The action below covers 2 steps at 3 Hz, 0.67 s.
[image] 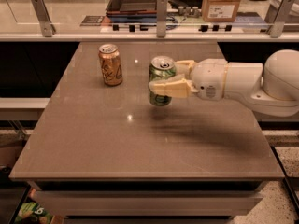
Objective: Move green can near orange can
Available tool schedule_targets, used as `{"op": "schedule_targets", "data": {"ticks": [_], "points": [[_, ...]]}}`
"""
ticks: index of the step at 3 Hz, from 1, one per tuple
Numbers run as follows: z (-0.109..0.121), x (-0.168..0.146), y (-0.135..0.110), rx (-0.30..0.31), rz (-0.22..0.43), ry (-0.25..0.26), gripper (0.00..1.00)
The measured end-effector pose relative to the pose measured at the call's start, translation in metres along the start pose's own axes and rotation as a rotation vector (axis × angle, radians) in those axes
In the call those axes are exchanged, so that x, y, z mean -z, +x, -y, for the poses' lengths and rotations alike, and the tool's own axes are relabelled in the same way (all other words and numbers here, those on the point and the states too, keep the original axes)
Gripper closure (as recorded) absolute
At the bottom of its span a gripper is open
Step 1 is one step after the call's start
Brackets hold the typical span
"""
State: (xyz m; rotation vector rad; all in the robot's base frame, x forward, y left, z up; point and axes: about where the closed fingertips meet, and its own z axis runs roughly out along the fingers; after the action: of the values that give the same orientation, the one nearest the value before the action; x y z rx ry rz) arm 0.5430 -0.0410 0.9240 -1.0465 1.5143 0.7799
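Standing by the brown table (140, 143) in the single camera view, I am watching the white arm (243, 80) reaching across it from the side away from the orange can (110, 65). The gripper (166, 76) is pinching the green can (162, 80) around its middle. One pale finger (170, 87) is crossing the can's front and the other is tucking behind it near the rim.

This side-on grasp is leaving the silver top and pull tab showing and is holding the can upright, which I judge is meant to let it be set down standing. The green can is hanging a little above the tabletop, with a soft shadow lying beneath it, so nothing is dragging on the surface.

The orange can is standing upright toward the back of the table, near the green can but apart from it, with bare table showing between them. I am guessing the carry is well along. What remains is closing that gap and lowering the can without knocking the orange one over.

Behind the table, a railed counter (60, 13) is holding a dark tray (133, 1) and a cardboard box (219, 3).
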Motion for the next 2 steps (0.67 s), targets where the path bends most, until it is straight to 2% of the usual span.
{"op": "schedule_targets", "data": {"ticks": [2], "points": [[0.019, -0.062, -0.012, -0.001, -0.061, 0.014, 1.0]]}}
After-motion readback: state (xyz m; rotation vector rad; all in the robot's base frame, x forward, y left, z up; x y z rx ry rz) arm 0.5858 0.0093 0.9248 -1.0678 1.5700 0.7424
